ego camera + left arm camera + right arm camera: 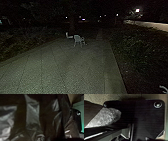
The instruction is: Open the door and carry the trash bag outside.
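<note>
Black, glossy plastic of the trash bag (pixel 33 114) hangs in folds close to the left wrist camera, with pale light reflecting off its creases. In the right wrist view, crinkled shiny plastic (pixel 109 117) lies beside the robot's dark plate, next to a smooth dark surface; I cannot tell whether it is the same bag. How either gripper stands against the bag is hidden.
Ahead in the dark, a paved path (pixel 62 67) runs between planted ground on the left and bushes (pixel 137 47) on the right. A white chair (pixel 78 40) stands on the far paving, with another pale seat (pixel 69 36) behind it.
</note>
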